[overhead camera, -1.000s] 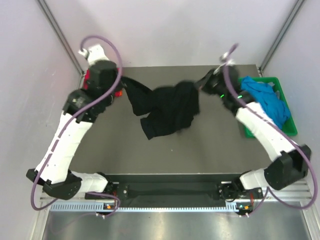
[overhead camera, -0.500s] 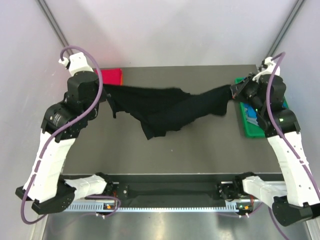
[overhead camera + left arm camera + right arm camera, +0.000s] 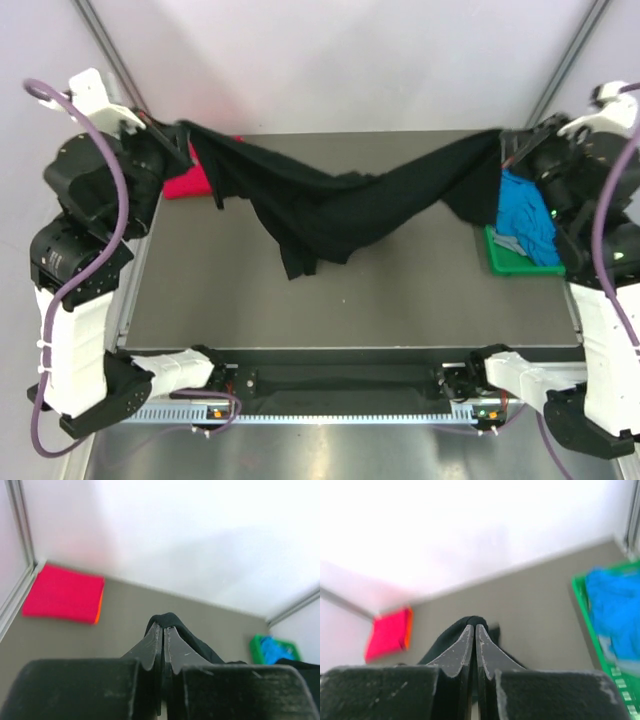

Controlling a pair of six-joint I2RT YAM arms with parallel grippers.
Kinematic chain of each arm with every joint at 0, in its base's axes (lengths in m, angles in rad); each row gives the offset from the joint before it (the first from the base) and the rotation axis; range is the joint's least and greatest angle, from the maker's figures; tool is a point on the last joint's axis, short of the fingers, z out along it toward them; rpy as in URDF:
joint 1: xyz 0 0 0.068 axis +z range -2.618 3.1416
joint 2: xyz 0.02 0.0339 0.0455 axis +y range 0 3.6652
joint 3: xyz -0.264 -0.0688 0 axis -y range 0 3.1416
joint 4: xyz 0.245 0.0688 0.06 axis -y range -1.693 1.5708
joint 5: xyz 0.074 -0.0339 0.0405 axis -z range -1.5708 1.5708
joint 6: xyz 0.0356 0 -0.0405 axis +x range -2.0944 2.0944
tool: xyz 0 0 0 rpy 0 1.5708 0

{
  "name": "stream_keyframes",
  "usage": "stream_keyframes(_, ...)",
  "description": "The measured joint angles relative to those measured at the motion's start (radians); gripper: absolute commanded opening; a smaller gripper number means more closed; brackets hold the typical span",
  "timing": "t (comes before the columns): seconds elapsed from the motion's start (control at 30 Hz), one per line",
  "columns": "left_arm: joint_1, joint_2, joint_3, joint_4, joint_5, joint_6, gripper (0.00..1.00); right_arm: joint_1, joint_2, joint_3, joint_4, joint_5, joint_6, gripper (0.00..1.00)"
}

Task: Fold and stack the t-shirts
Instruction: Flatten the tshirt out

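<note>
Spanning the table [image 3: 400, 300], the black shirt [image 3: 340, 205] hangs twisted, its bunched middle sagging low, midway between both ends. The green crate [image 3: 510, 262] beneath the right gripper [image 3: 472, 626] holds blue shirts [image 3: 525, 215]; a folded red shirt [image 3: 185, 185] lies beneath the left gripper [image 3: 162, 627]. Both are pinched tight on the black shirt's ends. To my eye it wants an even outward pull to lose the twist before laying flat
</note>
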Motion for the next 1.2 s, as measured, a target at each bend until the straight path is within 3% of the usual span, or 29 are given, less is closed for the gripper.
stream_keyframes(0.23, 0.0, -0.026, 0.079, 0.189, -0.03, 0.021, 0.0, 0.0, 0.022, 0.242, 0.105, 0.063, -0.003, 0.0)
stream_keyframes(0.5, 0.0, -0.3, -0.066, 0.299, 0.129, -0.117, 0.0, 0.0, -0.248, 0.189, 0.167, 0.155, -0.001, 0.0)
stream_keyframes(0.7, 0.001, -0.317, -0.219, 0.321, 0.278, -0.182, 0.0, -0.001, -0.287, 0.187, 0.232, 0.211, -0.029, 0.0)
stream_keyframes(0.87, 0.001, -0.197, -0.379, 0.278, 0.261, -0.153, 0.0, -0.001, -0.146, 0.118, 0.303, 0.202, -0.074, 0.0)
stream_keyframes(1.03, 0.031, -0.025, -0.466, 0.209, 0.193, -0.119, 0.0, -0.002, 0.127, 0.052, 0.412, 0.111, -0.126, 0.0)
stream_keyframes(1.13, 0.123, 0.019, -0.536, 0.19, 0.227, -0.113, 0.0, -0.002, 0.368, 0.062, 0.512, -0.023, -0.153, 0.0)
stream_keyframes(1.2, 0.246, 0.018, -0.598, 0.181, 0.291, -0.113, 0.0, 0.004, 0.512, 0.091, 0.555, -0.094, -0.166, 0.0)
